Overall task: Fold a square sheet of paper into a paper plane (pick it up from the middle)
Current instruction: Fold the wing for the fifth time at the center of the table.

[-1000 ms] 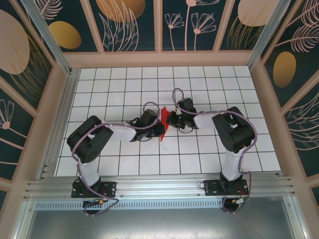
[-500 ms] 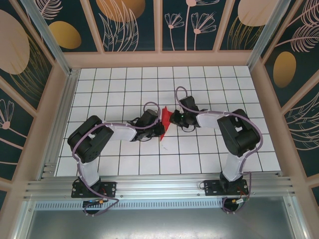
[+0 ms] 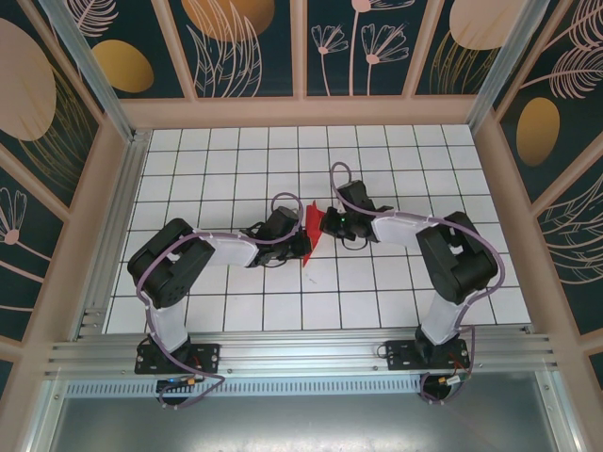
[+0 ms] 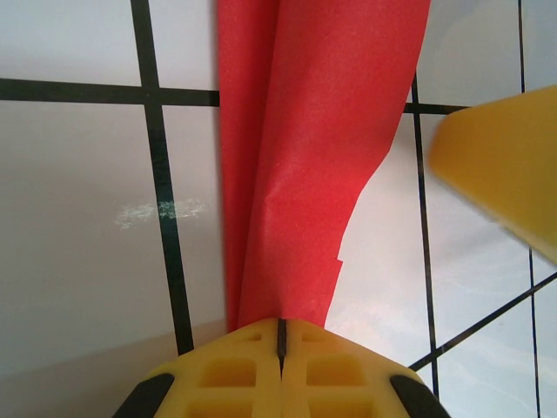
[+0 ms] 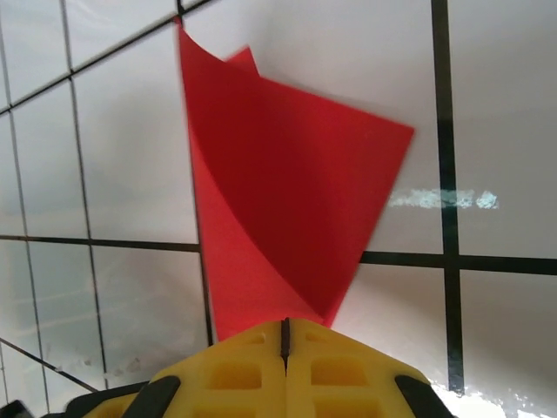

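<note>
The square sheet of paper (image 3: pixel 312 222) is a creased, folded red shape held above the middle of the grid table between both grippers. My left gripper (image 3: pixel 302 240) is shut on its near end; in the left wrist view the red paper (image 4: pixel 305 157) runs up from the closed yellow fingertips (image 4: pixel 252 348) of the gripper (image 4: pixel 281 324). My right gripper (image 3: pixel 326 223) is shut on its right side. In the right wrist view the paper (image 5: pixel 278 200) fans out from that gripper (image 5: pixel 285 324) with one layer curling. A yellow finger of the right gripper (image 4: pixel 505 174) shows at the left wrist view's right edge.
The white grid table (image 3: pixel 226 160) is walled by wooden frames (image 3: pixel 311 111) at the back and both sides. An aluminium rail (image 3: pixel 301 353) with the arm bases runs along the near edge. Both forearms lie low, meeting at the table's centre.
The right arm's elbow has swung out to the right and its gripper has risen slightly. The left arm and the paper have stayed in place.
</note>
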{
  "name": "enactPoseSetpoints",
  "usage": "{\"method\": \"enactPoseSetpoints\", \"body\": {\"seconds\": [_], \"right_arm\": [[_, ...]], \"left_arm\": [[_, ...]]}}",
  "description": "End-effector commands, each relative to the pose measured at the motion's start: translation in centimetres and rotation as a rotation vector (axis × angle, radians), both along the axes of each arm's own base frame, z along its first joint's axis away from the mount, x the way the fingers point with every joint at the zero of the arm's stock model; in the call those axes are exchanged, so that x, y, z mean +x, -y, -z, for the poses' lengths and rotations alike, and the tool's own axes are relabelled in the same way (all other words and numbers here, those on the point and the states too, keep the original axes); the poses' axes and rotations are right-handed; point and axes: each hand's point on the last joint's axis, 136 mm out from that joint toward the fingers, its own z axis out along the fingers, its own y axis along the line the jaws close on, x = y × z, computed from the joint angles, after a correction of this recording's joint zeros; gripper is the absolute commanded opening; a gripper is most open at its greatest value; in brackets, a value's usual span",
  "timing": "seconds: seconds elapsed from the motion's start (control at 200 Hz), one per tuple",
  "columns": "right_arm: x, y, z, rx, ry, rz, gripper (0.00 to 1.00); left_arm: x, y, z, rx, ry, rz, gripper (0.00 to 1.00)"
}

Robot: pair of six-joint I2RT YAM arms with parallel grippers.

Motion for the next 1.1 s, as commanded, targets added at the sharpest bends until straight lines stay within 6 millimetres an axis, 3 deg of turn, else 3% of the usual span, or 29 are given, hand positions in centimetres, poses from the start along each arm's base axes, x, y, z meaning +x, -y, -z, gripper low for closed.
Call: {"method": "enactPoseSetpoints", "body": {"seconds": [0.0, 0.295, 0.591, 0.921, 1.096], "right_arm": [[0.1, -1.3, 0.6, 0.046, -0.020, -0.034, 0.02], [0.0, -2.1, 1.8, 0.072, -0.042, -0.072, 0.02], [-0.6, -2.4, -0.3, 0.134, 0.000, -0.090, 0.02], [-2.8, -2.6, 2.8, 0.063, -0.110, -0.107, 0.02], [-3.4, -1.3, 5.2, -0.028, -0.184, -0.099, 0.01]], "left_arm": [[-1.4, -1.8, 2.7, 0.082, -0.077, -0.022, 0.07], [-1.3, -1.1, 2.1, 0.041, -0.079, -0.020, 0.07], [-1.0, -1.1, 1.6, 0.028, -0.076, -0.045, 0.07], [-0.8, -0.7, 0.9, -0.011, -0.077, -0.064, 0.06], [0.0, -0.2, -1.1, -0.066, -0.049, -0.079, 0.09]]}}
